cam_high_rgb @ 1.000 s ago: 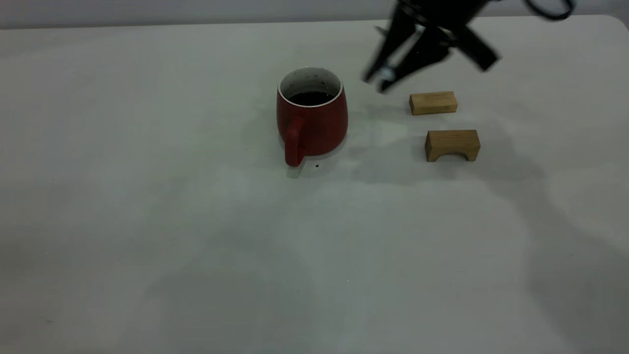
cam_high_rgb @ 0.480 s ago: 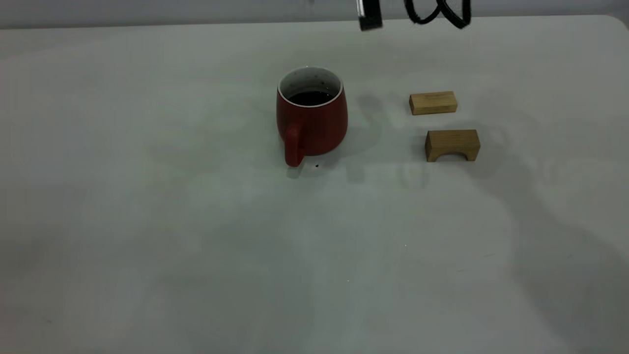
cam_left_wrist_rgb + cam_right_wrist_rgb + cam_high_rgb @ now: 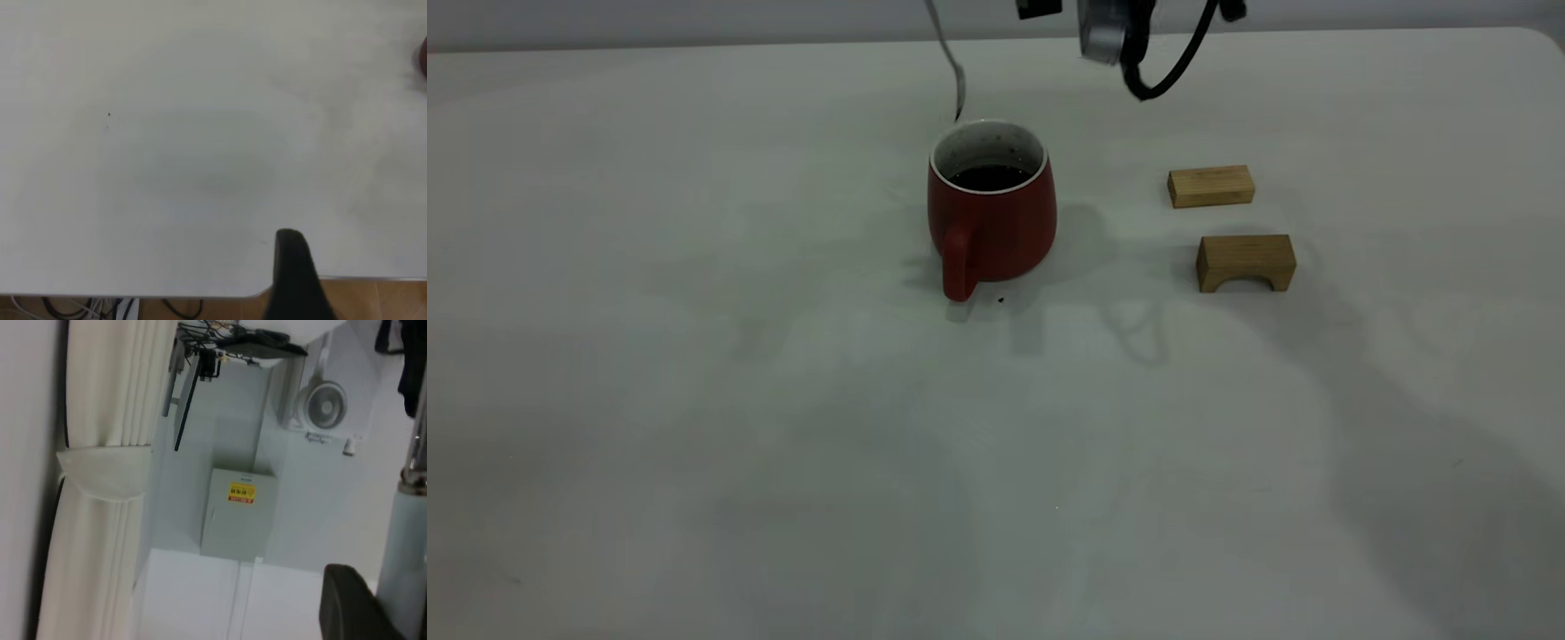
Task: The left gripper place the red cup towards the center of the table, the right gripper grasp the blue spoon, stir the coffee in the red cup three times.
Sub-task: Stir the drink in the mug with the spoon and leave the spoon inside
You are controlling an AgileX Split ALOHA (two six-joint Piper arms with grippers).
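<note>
- The red cup [image 3: 991, 206] stands upright near the middle of the table [image 3: 694, 400], its handle turned toward the outside camera, dark coffee [image 3: 989, 177] showing inside.
- The spoon [image 3: 951, 62] hangs above the cup, bowl end down, its thin metal neck running steeply up and out of the top of the exterior view. Its tip sits just over the far-left part of the rim, not yet in the coffee.
- So the cup mouth lies below and a touch to the right of the spoon tip, toward the camera; I judge the coming move to be a short drop with a slight shift inward to clear the rim.
- The right gripper is mostly out of the exterior view; the right wrist view shows the pale blue handle beside a dark finger, so I judge it clamped on the spoon.
- The left gripper [image 3: 293, 280] is parked by the table edge, well away from the cup; I cannot tell its state.
- Two wooden blocks [image 3: 1227, 222] lie right of the cup, clear of the path.
</note>
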